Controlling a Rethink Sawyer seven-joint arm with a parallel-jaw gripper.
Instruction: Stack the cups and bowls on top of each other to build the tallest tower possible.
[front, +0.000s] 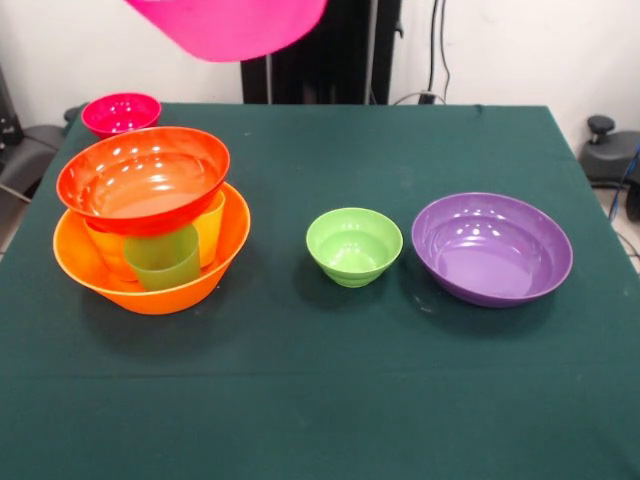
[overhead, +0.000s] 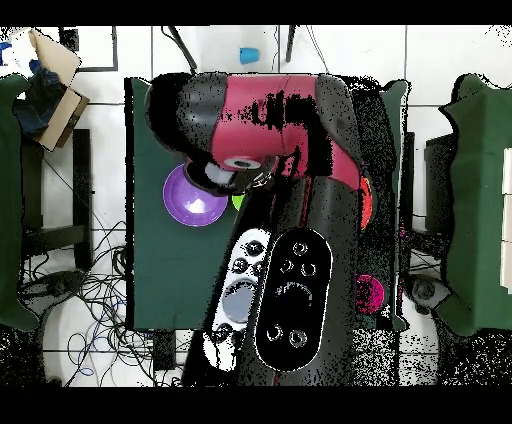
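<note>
The large pink bowl (front: 230, 25) hangs in the air at the top edge of the front view, above the tower. My gripper is hidden above it, and my arm (overhead: 290, 270) covers most of the table in the overhead view. The tower has the large orange bowl (front: 150, 275) as base. It holds a green cup (front: 162, 258), a yellow cup (front: 210, 228) and an orange cup (front: 105, 250). The wide red-orange bowl (front: 145, 178) rests on the cups. The small light green bowl (front: 353, 245) and the purple bowl (front: 492, 248) stand apart to the right. The small crimson bowl (front: 120, 112) stands behind the tower.
The green table (front: 320, 400) has open cloth along its front. A blue cup (overhead: 248, 55) lies on the floor off the table. The purple bowl (overhead: 192, 197) and crimson bowl (overhead: 368, 292) also show from above. Chairs and cables stand around the table.
</note>
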